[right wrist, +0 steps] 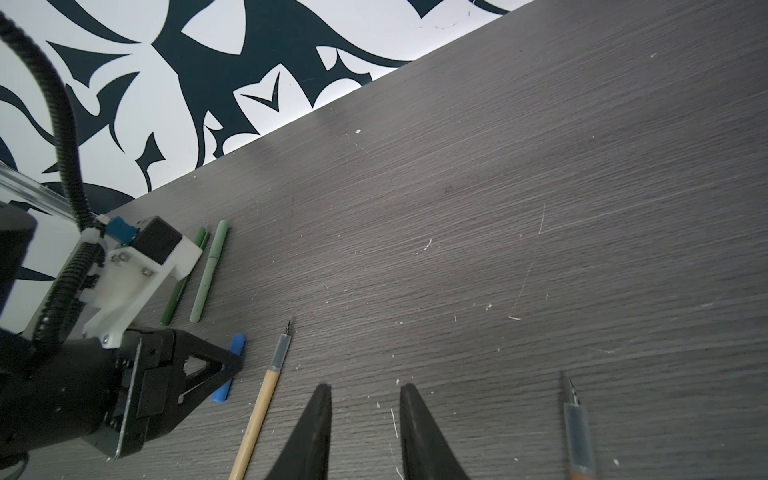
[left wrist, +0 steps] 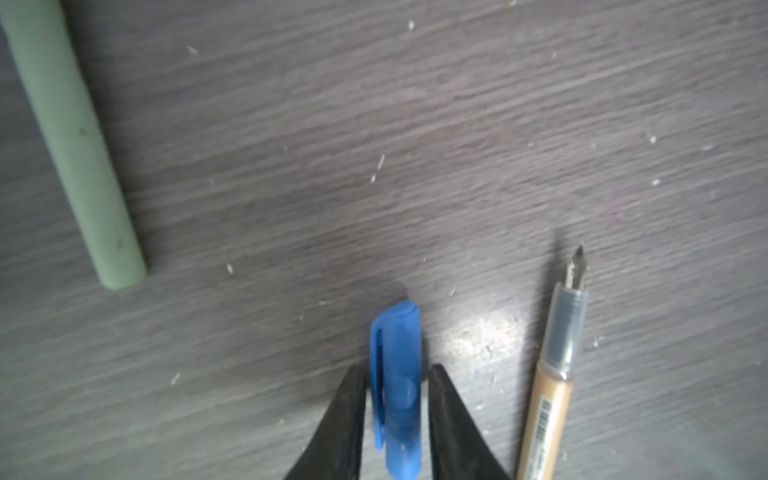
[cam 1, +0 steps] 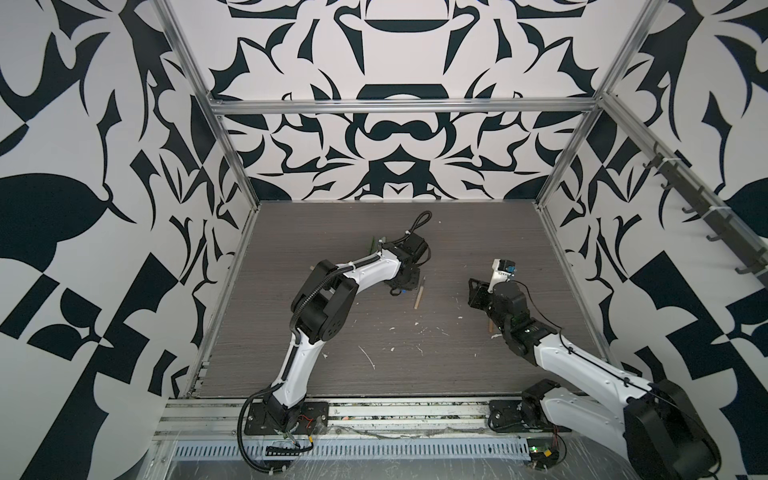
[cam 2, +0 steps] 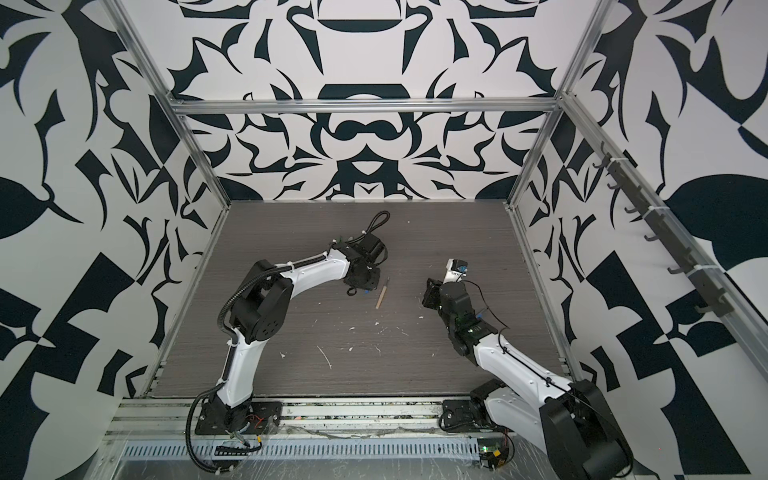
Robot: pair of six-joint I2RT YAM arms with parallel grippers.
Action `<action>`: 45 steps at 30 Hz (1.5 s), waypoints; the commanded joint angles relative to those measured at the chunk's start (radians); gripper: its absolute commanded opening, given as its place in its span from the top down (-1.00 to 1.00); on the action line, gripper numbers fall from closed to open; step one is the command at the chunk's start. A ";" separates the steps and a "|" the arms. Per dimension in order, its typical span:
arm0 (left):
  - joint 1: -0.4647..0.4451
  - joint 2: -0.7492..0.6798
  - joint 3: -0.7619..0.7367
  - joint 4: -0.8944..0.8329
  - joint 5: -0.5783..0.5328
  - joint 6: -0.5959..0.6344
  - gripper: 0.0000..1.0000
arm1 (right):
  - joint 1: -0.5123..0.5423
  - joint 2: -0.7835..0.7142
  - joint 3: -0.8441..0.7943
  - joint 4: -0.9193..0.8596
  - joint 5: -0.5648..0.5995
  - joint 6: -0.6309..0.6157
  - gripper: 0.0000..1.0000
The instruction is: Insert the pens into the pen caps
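A blue pen cap [left wrist: 399, 353] with its clip showing lies on the dark table between the fingers of my left gripper [left wrist: 397, 370]. The jaws stand slightly apart from it, with a slim gap on one side. Right beside it lies an uncapped tan pen [left wrist: 557, 374], seen in both top views [cam 1: 419, 296] [cam 2: 381, 293], nib pointing away. My right gripper [right wrist: 365, 390] hovers open over bare table, nothing between its fingers. An orange-brown pen [right wrist: 575, 428] with a bare nib lies next to it. The blue cap [right wrist: 237, 343] is half hidden behind the left gripper's fingers [right wrist: 230, 361].
A pale green pen [right wrist: 210, 274] and a dark green pen [right wrist: 172, 307] lie side by side beyond the left gripper, the dark one partly under its camera mount. White flecks [cam 1: 368, 357] litter the near half of the table. Patterned walls and metal rails [cam 1: 232, 266] enclose it.
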 commanded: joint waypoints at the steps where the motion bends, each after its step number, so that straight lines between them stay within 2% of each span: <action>1: 0.003 -0.001 0.035 -0.019 0.027 -0.011 0.20 | 0.002 -0.020 0.016 -0.002 0.024 -0.006 0.37; 4: 0.005 -0.037 0.050 -0.053 0.032 0.020 0.10 | 0.002 -0.057 0.044 -0.064 0.043 -0.007 0.35; 6: 0.006 -0.102 0.050 -0.073 0.028 0.059 0.00 | 0.002 -0.091 0.106 -0.184 0.077 0.016 0.32; 10: 0.012 -0.296 0.072 -0.123 -0.020 0.177 -0.07 | 0.002 -0.076 0.344 -0.588 0.162 0.002 0.29; 13: 0.012 -0.480 0.047 -0.103 -0.089 0.260 -0.09 | -0.002 -0.083 0.428 -0.808 0.253 -0.013 0.29; 15: 0.012 -0.602 -0.017 -0.019 -0.122 0.272 -0.14 | -0.014 -0.129 0.428 -0.885 0.252 -0.008 0.28; 18: 0.012 -0.792 -0.208 0.222 -0.089 0.267 -0.21 | -0.049 -0.201 0.395 -0.948 0.209 0.028 0.32; 22: 0.015 -0.952 -0.421 0.488 -0.047 0.221 -0.29 | -0.188 -0.123 0.418 -1.041 0.106 0.063 0.46; 25: 0.021 -0.971 -0.478 0.535 -0.044 0.189 -0.34 | -0.311 -0.029 0.428 -1.031 -0.003 0.050 0.48; 26: 0.031 -0.970 -0.482 0.530 -0.018 0.176 -0.34 | -0.339 0.006 0.432 -1.023 -0.062 0.044 0.48; 31: 0.064 -0.948 -0.487 0.477 0.142 0.062 -0.33 | -0.463 0.208 0.453 -0.976 -0.175 0.029 0.47; 33: 0.064 -0.942 -0.509 0.488 0.150 0.050 -0.33 | -0.480 0.278 0.486 -0.994 -0.144 0.016 0.44; 37: 0.067 -0.936 -0.531 0.493 0.157 0.033 -0.32 | -0.519 0.373 0.516 -0.996 -0.155 -0.015 0.41; 42: 0.067 -0.929 -0.549 0.504 0.177 0.026 -0.32 | -0.531 0.419 0.519 -1.015 -0.120 -0.036 0.38; 45: 0.067 -0.920 -0.547 0.502 0.191 0.024 -0.32 | -0.556 0.442 0.530 -1.015 -0.140 -0.057 0.38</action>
